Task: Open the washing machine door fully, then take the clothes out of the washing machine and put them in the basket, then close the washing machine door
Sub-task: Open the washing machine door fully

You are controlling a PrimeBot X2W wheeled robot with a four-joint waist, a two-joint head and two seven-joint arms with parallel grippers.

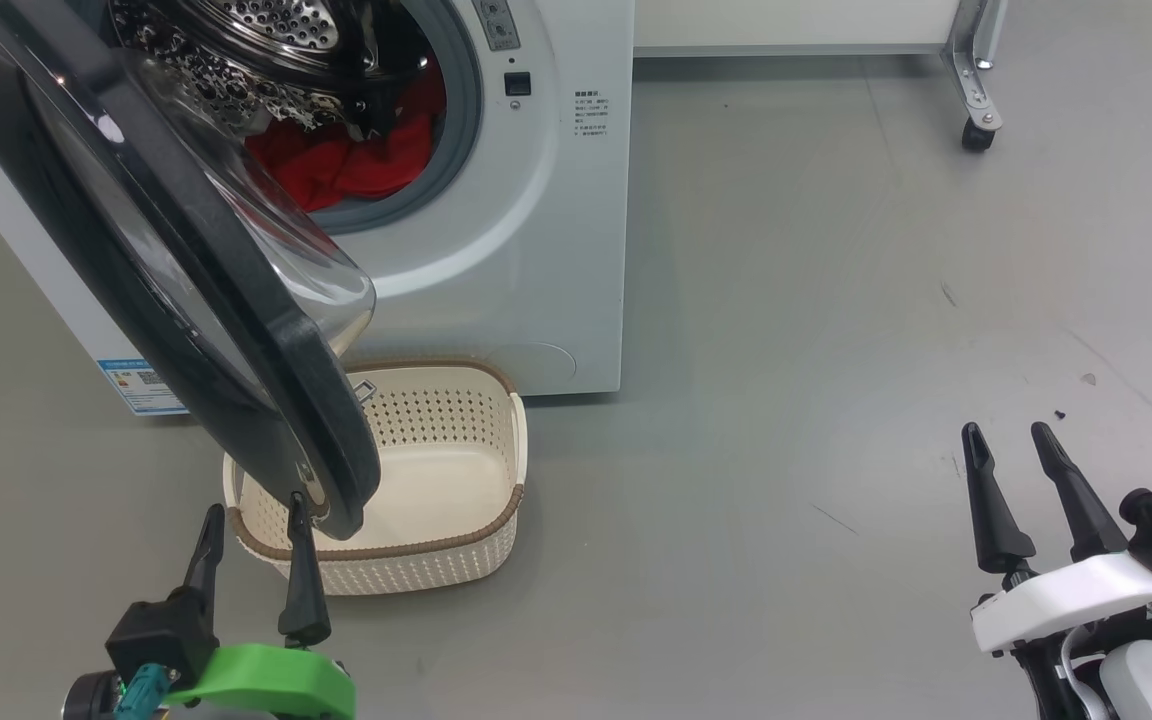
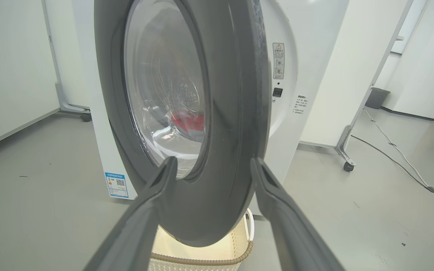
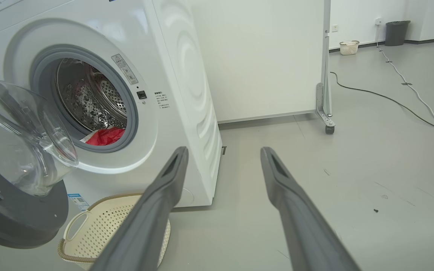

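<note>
The washing machine [image 1: 536, 220] stands at the upper left with its door [image 1: 316, 400] swung partway out towards me, its glass bowl facing the drum. Red clothes [image 1: 336, 165] lie low in the steel drum, seen through the door glass [image 2: 188, 121] and from the right wrist [image 3: 106, 136]. The cream basket [image 1: 456, 540] sits on the floor under the door's free edge. My left gripper [image 1: 254, 520] is open, its fingers in front of the door's black rim [image 2: 236, 131] at the lower edge. My right gripper [image 1: 1006, 435] hangs open over bare floor at the lower right, holding nothing.
A white partition panel on a wheeled metal leg [image 1: 976, 130] stands right of the machine. Cables [image 3: 390, 99] run across the floor further off, near a second small basket [image 3: 349, 47] and a dark bin [image 3: 396, 32]. Grey floor [image 1: 836, 400] lies open to the right.
</note>
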